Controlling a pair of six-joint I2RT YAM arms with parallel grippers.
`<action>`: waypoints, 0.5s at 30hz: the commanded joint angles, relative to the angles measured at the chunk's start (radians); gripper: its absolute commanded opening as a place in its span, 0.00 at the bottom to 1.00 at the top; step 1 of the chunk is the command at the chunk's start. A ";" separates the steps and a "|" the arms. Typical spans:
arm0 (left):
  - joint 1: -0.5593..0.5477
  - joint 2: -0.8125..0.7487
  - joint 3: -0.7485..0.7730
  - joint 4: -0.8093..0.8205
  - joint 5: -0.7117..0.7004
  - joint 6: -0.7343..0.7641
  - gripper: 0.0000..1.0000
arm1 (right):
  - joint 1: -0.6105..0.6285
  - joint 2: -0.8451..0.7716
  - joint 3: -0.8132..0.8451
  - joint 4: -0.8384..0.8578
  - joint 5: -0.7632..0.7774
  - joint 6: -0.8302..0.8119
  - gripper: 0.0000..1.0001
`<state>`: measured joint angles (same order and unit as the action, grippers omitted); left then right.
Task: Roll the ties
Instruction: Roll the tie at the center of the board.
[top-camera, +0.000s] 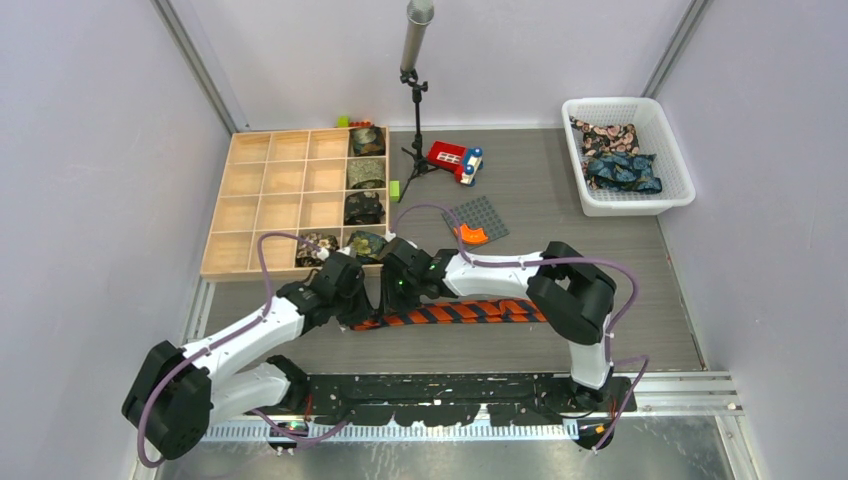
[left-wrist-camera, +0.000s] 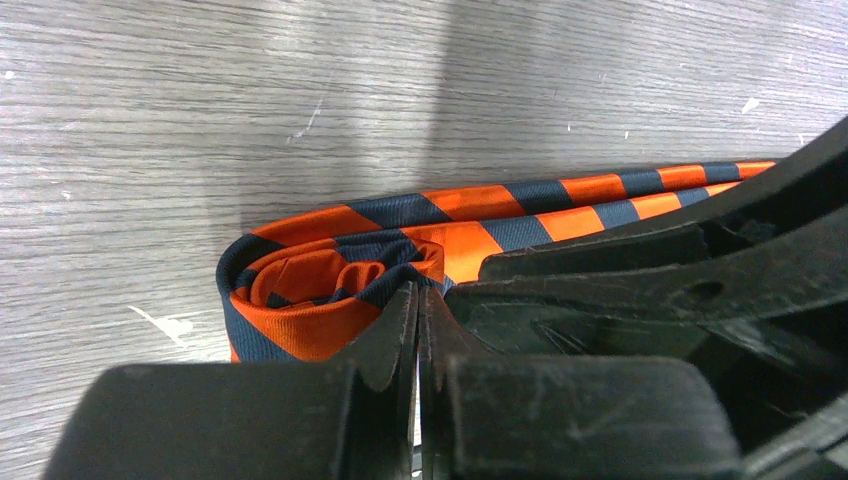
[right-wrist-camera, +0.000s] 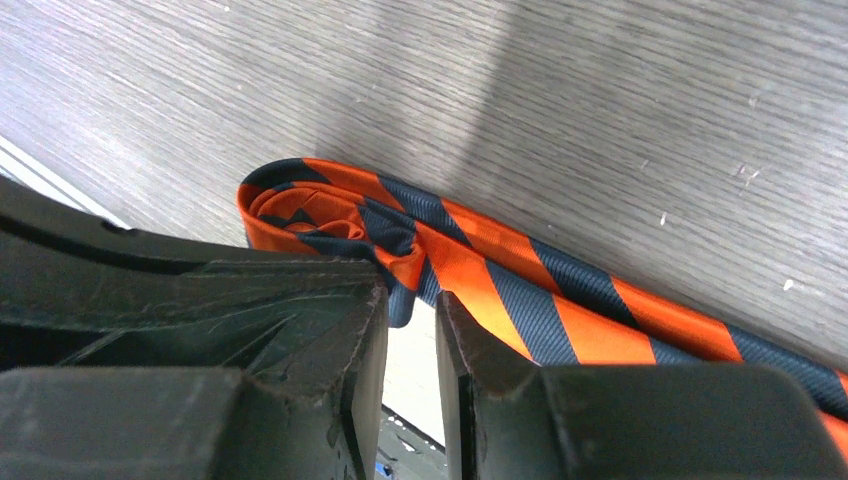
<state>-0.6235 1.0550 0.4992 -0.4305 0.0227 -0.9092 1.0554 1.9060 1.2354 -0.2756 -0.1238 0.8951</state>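
- A grey wood-grain table (top-camera: 600, 300) is seen under both sets of jaws.
- A wooden compartment tray (top-camera: 270, 190) is set beyond the jaws and to their left. Rolled dark ties (top-camera: 366, 175) are held in its right-hand column and in its near row.
- A white basket (top-camera: 680, 190) is placed well beyond the jaws, far to their right. Loose printed ties (top-camera: 620, 170) are piled in it.
- The orange-and-dark striped tie (top-camera: 470, 313) is laid flat on the table. One end is rolled up just at the tips of both sets of jaws, and the rest is stretched away to their right.
- The left gripper (left-wrist-camera: 417, 295) is seen with its jaws pressed together against the roll's edge. Whether cloth is nipped cannot be told.
- The right gripper (right-wrist-camera: 410, 300) is seen with its jaws narrowly apart, and a fold of the roll is caught at the mouth of the gap.
- A grey studded plate (top-camera: 478, 215) is set just beyond the jaws.
- A red toy car (top-camera: 455, 160) is parked farther beyond them.
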 joint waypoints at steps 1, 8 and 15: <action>-0.005 -0.030 0.000 0.092 0.028 -0.010 0.00 | 0.005 0.026 0.004 0.103 -0.056 0.027 0.30; -0.005 -0.037 0.003 0.100 0.032 -0.011 0.00 | 0.005 0.062 0.001 0.112 -0.066 0.030 0.27; -0.005 -0.080 0.067 -0.019 -0.012 -0.002 0.06 | 0.003 0.067 -0.010 0.103 -0.045 0.023 0.24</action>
<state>-0.6235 1.0145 0.4953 -0.4118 0.0277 -0.9104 1.0515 1.9594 1.2266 -0.2218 -0.1600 0.9092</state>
